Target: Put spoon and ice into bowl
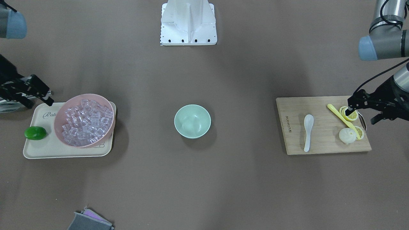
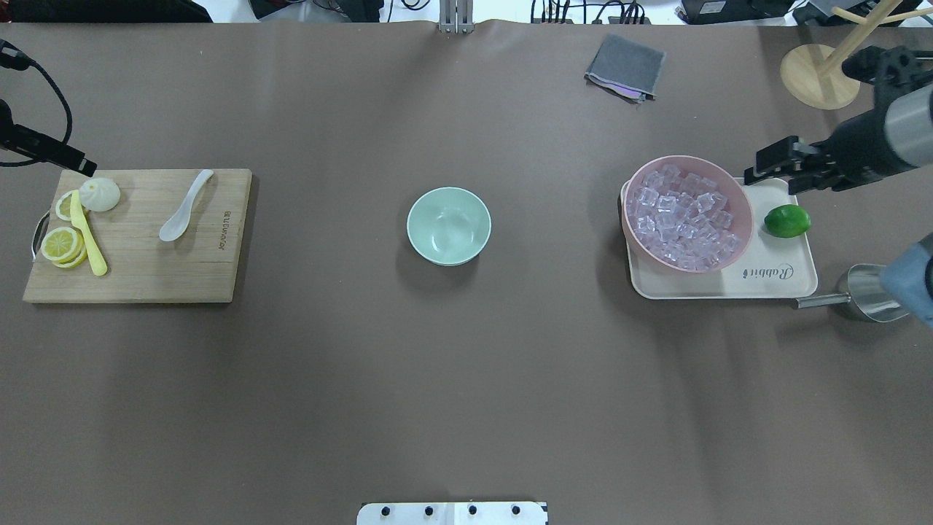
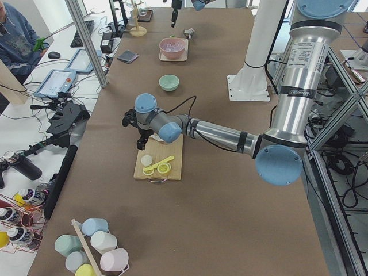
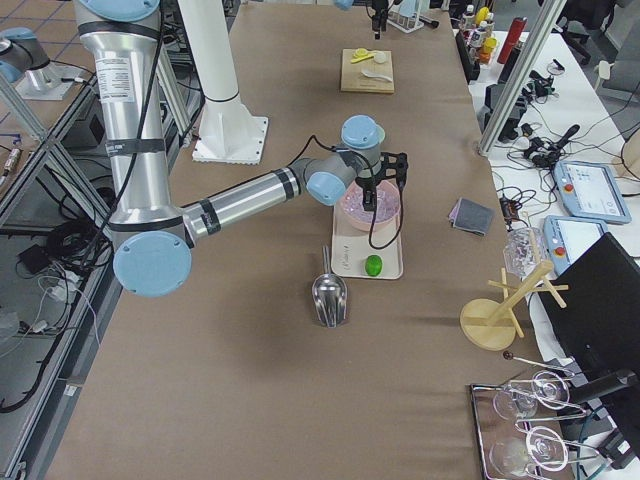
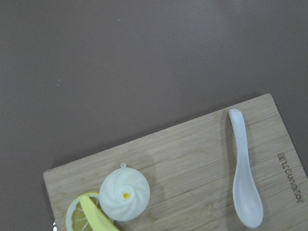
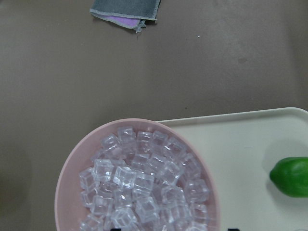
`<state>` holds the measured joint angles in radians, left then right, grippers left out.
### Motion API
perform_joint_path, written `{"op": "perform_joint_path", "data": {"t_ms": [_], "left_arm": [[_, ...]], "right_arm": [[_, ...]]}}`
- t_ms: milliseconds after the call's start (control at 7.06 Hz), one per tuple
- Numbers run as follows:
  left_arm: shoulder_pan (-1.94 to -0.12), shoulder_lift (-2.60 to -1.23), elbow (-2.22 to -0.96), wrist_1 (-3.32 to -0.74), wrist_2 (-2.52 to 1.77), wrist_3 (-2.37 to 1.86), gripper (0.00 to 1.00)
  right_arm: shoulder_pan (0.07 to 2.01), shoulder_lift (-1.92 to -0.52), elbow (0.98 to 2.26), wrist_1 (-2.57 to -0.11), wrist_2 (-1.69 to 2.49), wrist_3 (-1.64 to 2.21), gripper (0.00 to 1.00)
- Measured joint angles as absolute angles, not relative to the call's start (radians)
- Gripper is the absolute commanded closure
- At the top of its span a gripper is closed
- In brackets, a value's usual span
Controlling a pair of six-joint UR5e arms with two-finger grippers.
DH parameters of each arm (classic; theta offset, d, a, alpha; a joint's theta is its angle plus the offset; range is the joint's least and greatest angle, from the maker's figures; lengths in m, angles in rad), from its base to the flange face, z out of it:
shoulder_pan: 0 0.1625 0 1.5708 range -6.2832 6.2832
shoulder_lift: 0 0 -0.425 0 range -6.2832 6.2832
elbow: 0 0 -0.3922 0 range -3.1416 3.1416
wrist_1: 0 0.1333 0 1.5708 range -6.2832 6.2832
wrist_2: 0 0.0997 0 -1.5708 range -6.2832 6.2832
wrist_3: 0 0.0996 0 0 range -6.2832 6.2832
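- The spoon point(image 2: 184, 208) lies flat on a wooden cutting board point(image 2: 146, 270) at the left end of the bench point(image 2: 452, 379). Its scoop points to the near side and its handle to the far side, and nothing is touching it.
- The bowl point(image 2: 448, 225) stands upright and empty in the middle of the bench, well apart from both the board and the tray.
- The ice point(image 2: 685, 219) is heaped in a pink bowl point(image 6: 65, 180). That bowl sits on the left part of a cream tray point(image 2: 765, 281) at the right end of the bench.
- The left arm point(image 3: 218, 133) reaches over the board's outer left end, by the bun point(image 2: 99, 194). The left jaws are spread apart and grasp nothing, and they are clear of the spoon.
- The right arm point(image 4: 250, 195) hangs over the tray's far edge, just right of the pink bowl's rim. The right jaws are also spread apart and empty.
- A long yellow spoon point(image 2: 87, 233) lies across lemon slices point(image 2: 58, 244) on the left part of the board.
- A lime point(image 2: 787, 220) rests on the tray to the right of the pink bowl.
- A metal scoop point(image 2: 864, 293) lies on the bench by the tray's near right corner.
- A grey cloth point(image 2: 625, 67) lies at the far side of the bench.
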<state>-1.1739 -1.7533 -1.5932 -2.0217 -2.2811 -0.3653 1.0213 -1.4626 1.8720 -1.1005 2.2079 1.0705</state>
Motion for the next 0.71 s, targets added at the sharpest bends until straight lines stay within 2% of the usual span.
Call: {"op": "perform_joint_path", "data": {"t_ms": [283,567,708], "left_arm": [[-1.141,-1.784,-1.565,-2.018,-2.233,-0.372,0.03],[-1.133,-1.799,-1.547,-2.017,-2.225,-0.374,0.03],[-1.13,-1.801,-1.546,-2.02,-2.225,-0.383,0.03]], "right_arm": [[0.883,-1.42,1.856,-1.104,2.065,1.238,0.26],[0.825,-1.408,1.832,-1.105,2.017,1.331,0.36],[0.808,-1.404,1.826,-1.105,2.003,1.379,0.37]]}}
